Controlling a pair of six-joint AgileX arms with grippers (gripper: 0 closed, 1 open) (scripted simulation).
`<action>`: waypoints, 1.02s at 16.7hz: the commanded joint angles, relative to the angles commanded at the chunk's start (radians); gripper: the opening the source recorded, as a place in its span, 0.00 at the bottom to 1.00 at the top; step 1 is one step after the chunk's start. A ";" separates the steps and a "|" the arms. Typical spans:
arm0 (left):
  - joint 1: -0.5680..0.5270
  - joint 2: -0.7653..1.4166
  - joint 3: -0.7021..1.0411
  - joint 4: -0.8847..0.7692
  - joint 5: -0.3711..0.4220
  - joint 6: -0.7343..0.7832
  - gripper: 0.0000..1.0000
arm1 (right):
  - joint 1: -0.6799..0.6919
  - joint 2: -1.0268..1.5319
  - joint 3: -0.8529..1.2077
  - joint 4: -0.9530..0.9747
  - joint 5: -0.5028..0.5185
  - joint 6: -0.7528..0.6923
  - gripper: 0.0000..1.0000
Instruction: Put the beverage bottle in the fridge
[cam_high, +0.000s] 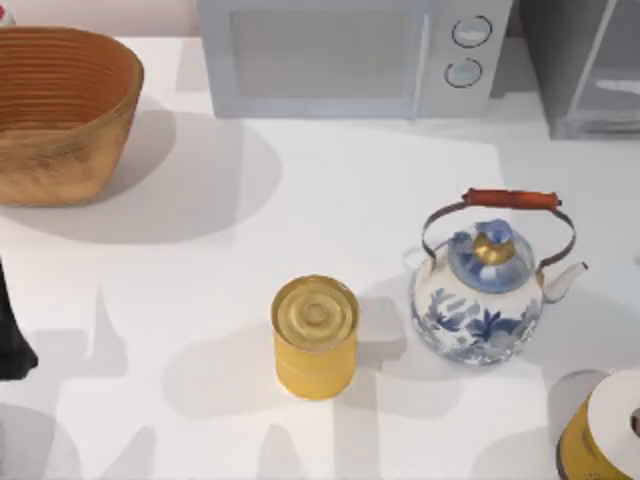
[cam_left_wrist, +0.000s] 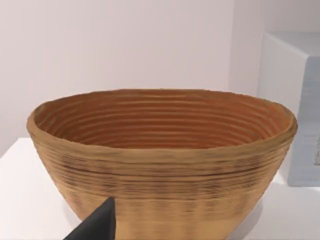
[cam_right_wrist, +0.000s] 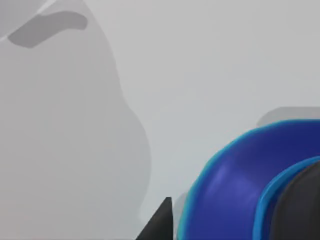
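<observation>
White worktop holds the fridge (cam_high: 590, 70) at its far right corner and, at the near right corner on the same side, a white-topped yellow container (cam_high: 605, 435), probably the beverage bottle and handy for the right arm, while the left arm (cam_high: 12, 335) idles at the left edge; I cannot tell how either arm's jaws stand.

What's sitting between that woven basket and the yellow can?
Nothing: the top view shows bare white table with only shadows between the woven basket and the yellow can.

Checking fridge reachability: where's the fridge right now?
In the top view, the fridge sits at the table's far right corner, just right of the microwave and beyond the blue-and-white kettle.
</observation>
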 joint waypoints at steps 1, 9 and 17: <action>0.000 0.000 0.000 0.000 0.000 0.000 1.00 | 0.000 0.000 0.000 0.000 0.000 0.000 0.33; 0.000 0.000 0.000 0.000 0.000 0.000 1.00 | 0.000 0.000 0.000 0.000 0.000 0.000 0.01; 0.000 0.000 0.000 0.000 0.000 0.000 1.00 | -0.039 0.019 0.040 -0.032 -0.011 -0.037 0.01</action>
